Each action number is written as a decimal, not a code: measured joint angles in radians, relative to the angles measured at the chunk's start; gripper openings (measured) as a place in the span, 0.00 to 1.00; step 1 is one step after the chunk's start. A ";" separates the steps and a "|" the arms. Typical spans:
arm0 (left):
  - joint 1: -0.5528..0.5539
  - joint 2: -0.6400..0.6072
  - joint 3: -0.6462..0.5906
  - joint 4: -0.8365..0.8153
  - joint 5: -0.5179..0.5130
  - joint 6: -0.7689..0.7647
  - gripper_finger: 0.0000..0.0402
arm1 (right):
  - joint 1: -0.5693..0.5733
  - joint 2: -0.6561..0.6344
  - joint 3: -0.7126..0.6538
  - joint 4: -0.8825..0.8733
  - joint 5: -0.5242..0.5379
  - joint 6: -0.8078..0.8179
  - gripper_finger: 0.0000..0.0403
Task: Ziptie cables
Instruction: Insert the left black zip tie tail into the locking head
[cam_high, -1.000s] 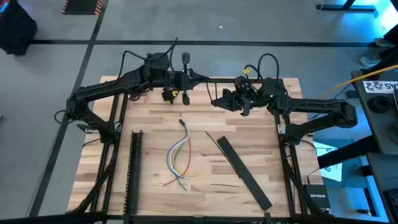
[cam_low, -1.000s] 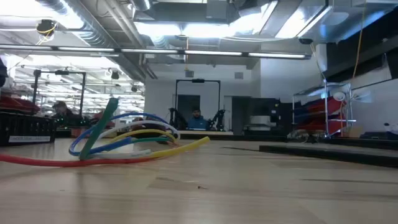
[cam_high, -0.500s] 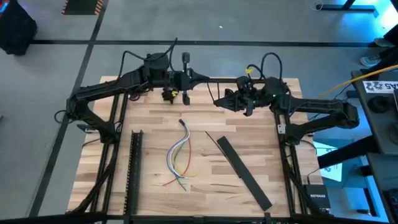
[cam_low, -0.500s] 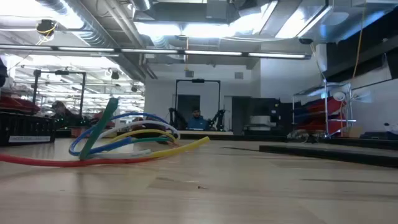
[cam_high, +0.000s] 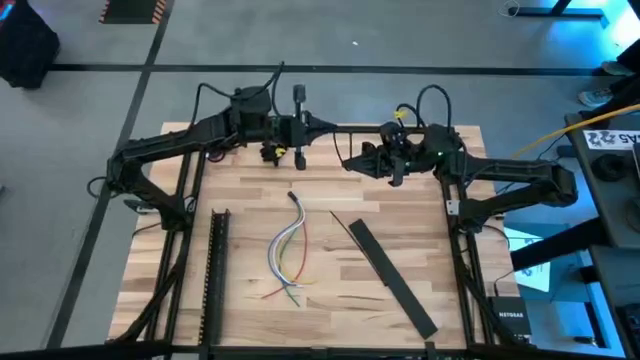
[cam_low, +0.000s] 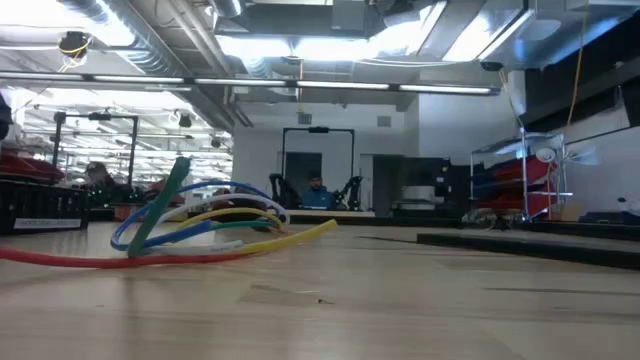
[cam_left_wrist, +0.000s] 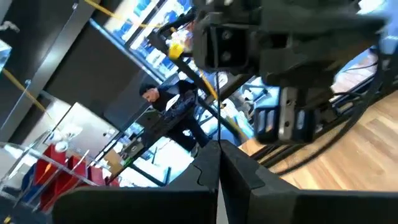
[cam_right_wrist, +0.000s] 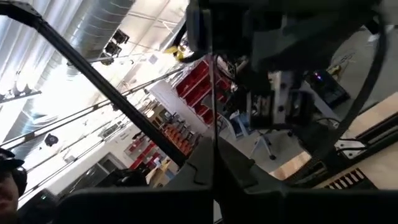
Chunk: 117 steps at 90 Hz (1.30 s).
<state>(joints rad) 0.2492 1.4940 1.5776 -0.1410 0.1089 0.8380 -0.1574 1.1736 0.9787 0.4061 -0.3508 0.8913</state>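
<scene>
On the pale wooden plank tabletop (cam_high: 330, 310), nearest the front edge, the small bundle of thin curved loose cables (cam_high: 288, 250), white, grey, yellow, green and reddish, is lying about mid-width. Its long axis is running front to back: the free ends are fanning out toward the front edge, and the gathered dark end is pointing toward the far edge, curling slightly to the left side. In the low view the cables (cam_low: 190, 225) are arching up off the wood, a red one trailing flat along it.

Just beside the bundle on the right side, a long flat black bar (cam_high: 392, 277) is lying diagonally, and a thin straight dark zip-tie strip (cam_high: 340, 221) is lying near its far end. On the left side, well apart from the cables, a long black perforated rail (cam_high: 212, 275) is running front to back.

Farther back, both arms are hovering over the far edge. The left claw (cam_high: 297, 150) is pointing right with nothing in it, and its own wrist view is showing the fingers (cam_left_wrist: 239, 177) pressed together. The right claw (cam_high: 345, 163) is facing left, likewise closed in its wrist view (cam_right_wrist: 211, 168) and gripping a thin black zip tie.
</scene>
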 joint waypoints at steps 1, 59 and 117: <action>-0.003 0.000 0.000 0.000 0.000 0.003 0.00 | 0.000 0.000 0.000 -0.001 0.000 0.001 0.00; -0.027 0.026 0.000 -0.055 -0.108 0.172 0.00 | 0.001 0.000 0.000 -0.067 -0.093 0.216 0.00; -0.005 0.025 0.000 -0.061 -0.105 -0.007 0.00 | 0.000 -0.067 0.000 -0.060 -0.096 0.177 0.00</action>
<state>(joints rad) 0.2443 1.5190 1.5780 -0.2015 0.0044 0.8312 -0.1574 1.1067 0.9783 0.3466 -0.4469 1.0684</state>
